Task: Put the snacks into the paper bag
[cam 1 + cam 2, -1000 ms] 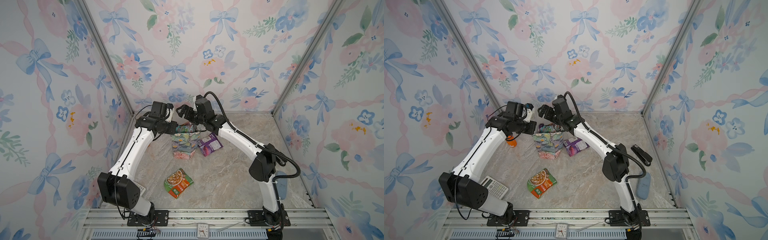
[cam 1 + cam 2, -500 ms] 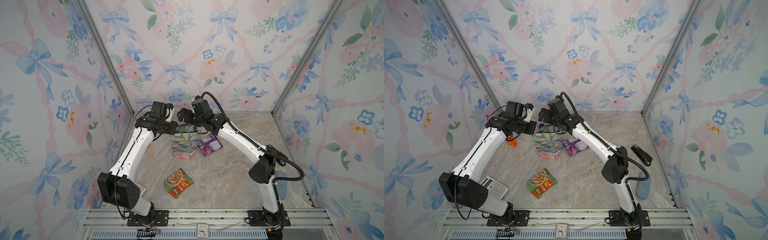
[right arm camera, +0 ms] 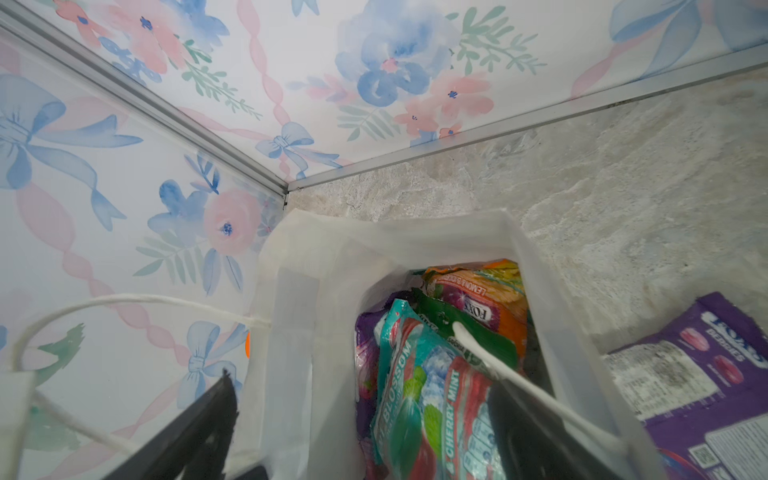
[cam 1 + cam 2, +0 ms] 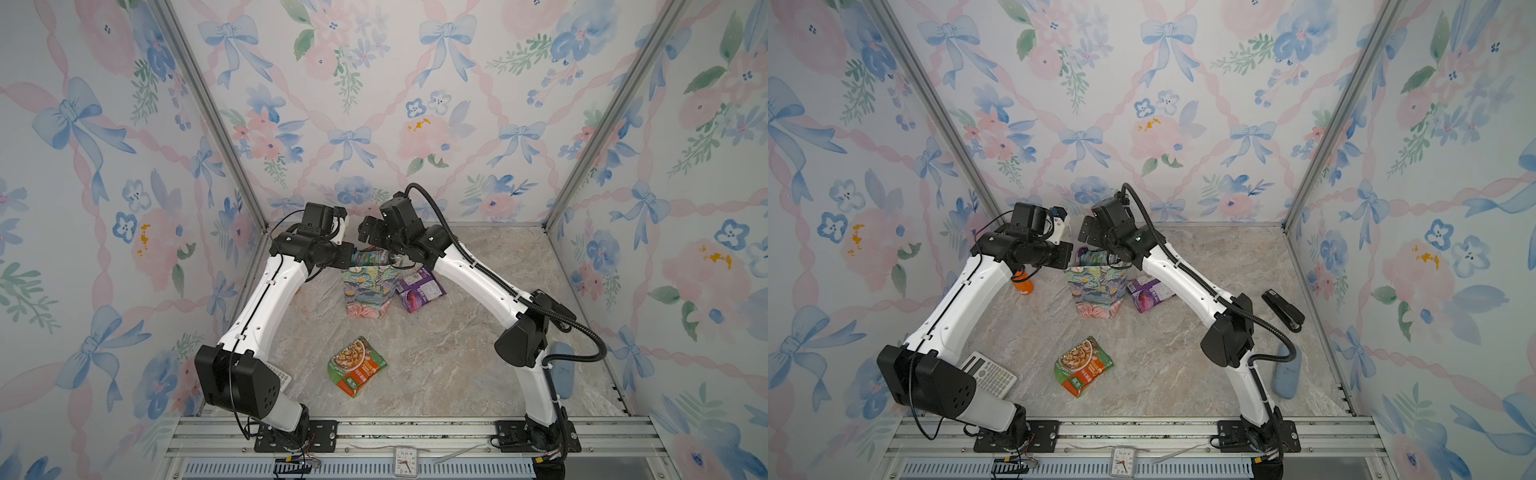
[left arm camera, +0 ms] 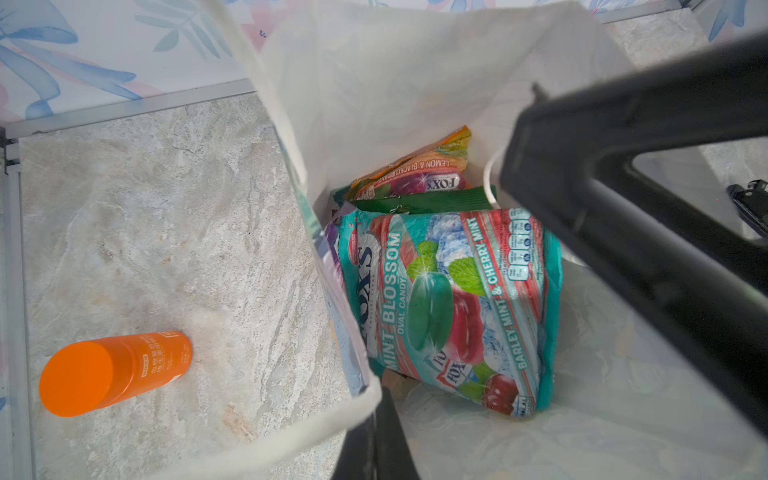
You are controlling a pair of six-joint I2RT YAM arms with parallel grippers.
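Marble tabletop: several snacks in paper bag. Purple packet, noodle packet not in yet. L claw pinches bag rim; R claw spread wide, empty.

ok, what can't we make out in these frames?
- Whatever lies under the teal mint candy packet in the floral paper bag: left wrist view, that packet covers it.
- Purple glossy plastic packet: right wrist view's edge cuts it off.
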